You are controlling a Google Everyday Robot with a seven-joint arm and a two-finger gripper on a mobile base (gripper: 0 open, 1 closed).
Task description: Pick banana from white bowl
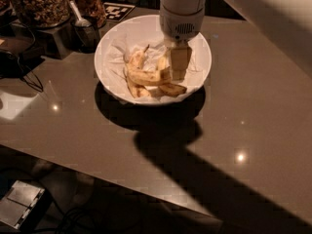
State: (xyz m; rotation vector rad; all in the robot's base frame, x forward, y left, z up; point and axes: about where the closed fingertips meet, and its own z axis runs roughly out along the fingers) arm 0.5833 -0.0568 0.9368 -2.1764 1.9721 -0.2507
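The white bowl (112, 43) sits at the back of the grey table, lined with crumpled white paper. Three bananas lie in it. The banana (146, 76), the longest one, lies across the middle, yellow with brown freckles. A shorter one (172, 88) lies in front of it on the right, and another (136, 60) lies to the left with its stem pointing up. My gripper (179, 65) hangs straight down over the bowl from the white arm and sits at the right end of the long banana, still a little way above it.
A dark metal cup with a spoon (87, 30) stands just left of the bowl. Glass jars (39, 4) and a black-and-white tag (118, 11) stand behind it. Cables (22, 74) lie at the table's left. The table's front edge runs diagonally below.
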